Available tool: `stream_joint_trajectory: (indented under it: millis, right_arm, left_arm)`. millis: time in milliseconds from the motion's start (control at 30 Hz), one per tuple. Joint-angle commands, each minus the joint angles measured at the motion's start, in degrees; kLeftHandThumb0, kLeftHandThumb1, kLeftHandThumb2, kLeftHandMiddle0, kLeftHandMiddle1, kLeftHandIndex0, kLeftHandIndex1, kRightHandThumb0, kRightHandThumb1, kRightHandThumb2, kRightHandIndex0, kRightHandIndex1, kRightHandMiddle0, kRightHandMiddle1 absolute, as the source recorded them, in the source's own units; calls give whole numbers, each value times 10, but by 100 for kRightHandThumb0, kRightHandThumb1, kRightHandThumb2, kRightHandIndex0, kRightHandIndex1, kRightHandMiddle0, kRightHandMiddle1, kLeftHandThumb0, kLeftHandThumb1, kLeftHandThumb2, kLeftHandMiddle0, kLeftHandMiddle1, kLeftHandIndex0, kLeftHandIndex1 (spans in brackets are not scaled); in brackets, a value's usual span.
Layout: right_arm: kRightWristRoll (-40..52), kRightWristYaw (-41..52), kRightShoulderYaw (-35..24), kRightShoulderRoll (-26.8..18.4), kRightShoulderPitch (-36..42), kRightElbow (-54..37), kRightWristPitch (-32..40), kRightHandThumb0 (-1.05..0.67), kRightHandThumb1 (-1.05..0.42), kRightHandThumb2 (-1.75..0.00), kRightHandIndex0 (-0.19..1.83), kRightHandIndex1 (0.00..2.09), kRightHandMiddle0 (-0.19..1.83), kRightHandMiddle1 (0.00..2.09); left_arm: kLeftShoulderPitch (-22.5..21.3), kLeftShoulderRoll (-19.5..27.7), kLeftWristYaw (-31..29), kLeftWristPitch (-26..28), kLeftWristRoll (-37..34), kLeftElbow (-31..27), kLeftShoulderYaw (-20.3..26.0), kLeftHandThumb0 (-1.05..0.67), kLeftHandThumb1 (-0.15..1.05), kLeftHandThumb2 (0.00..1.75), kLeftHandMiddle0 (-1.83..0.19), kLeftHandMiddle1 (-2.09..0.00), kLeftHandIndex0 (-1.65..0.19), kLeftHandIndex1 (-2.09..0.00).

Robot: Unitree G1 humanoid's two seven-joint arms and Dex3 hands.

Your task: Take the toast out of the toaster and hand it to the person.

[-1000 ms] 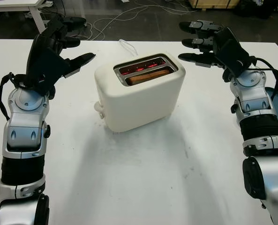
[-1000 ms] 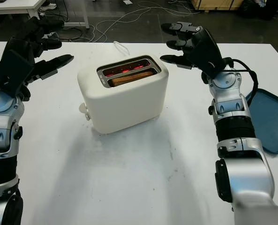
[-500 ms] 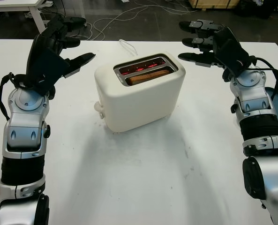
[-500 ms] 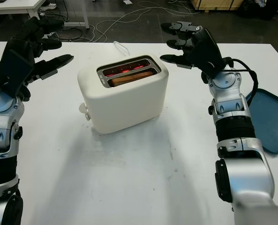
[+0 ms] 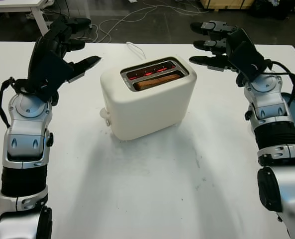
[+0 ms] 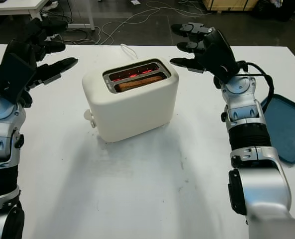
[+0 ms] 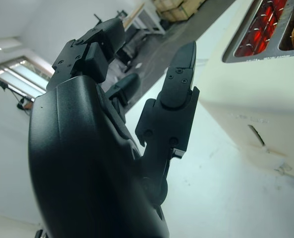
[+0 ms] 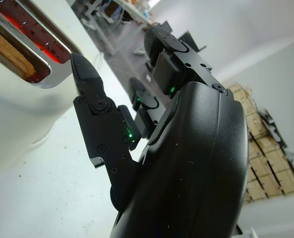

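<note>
The toast point(image 5: 157, 80) sits low in the nearer slot of the cream toaster point(image 5: 149, 102), centre of the frame, its top edge just below the slot rim while the far slot's elements glow red. The left hand point(image 5: 70, 47) hangs open at the upper left, well apart from the toaster; the right hand point(image 5: 212, 45) hangs open at the upper right, just past the toaster's far corner. Both hold nothing. I'd reckon the slice is light, stiff but crumbly, and hot. Best pinched gently by its top edge, fingertips kept off the metal rim. A blue tray point(image 6: 289, 127) lies at the right edge.
</note>
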Motion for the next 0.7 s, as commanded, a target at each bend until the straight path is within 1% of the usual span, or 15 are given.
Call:
stream_joint_trajectory:
  millis: [0,167,300,433,567,667]
  right_arm:
    - [0,-2,1,-2,0,-9,-6,-28,-78,0,70,4,64,0]
    - [-1,-3,2,-2,1,-6,-11,-32,-78,0,71,4,64,1]
    - [-8,-7,4,-4,2,-7,-12,-31,-79,0,70,4,64,0]
    - [-15,-10,7,-6,2,-9,-13,-32,-80,0,71,4,65,1]
    - [-20,-11,8,-6,1,-6,-20,-35,-79,0,74,5,66,1]
    - [-17,-10,7,-4,0,-9,-15,-34,-79,0,74,5,66,1]
  left_arm:
    - [3,3,0,-1,-2,-2,1,-33,91,2,-6,-104,-23,-64]
    - [2,-2,2,11,-5,-6,2,-32,91,2,-6,-104,-23,-64]
    - [1,8,-2,17,7,-9,-6,-34,92,2,-9,-104,-25,-63]
    - [0,11,-3,26,9,-13,-8,-32,91,1,-18,-104,-32,-65]
    - [0,10,-3,20,2,-10,-5,-30,91,1,-24,-103,-35,-65]
    - [-1,6,1,25,1,-12,-3,-29,91,1,-31,-103,-37,-65]
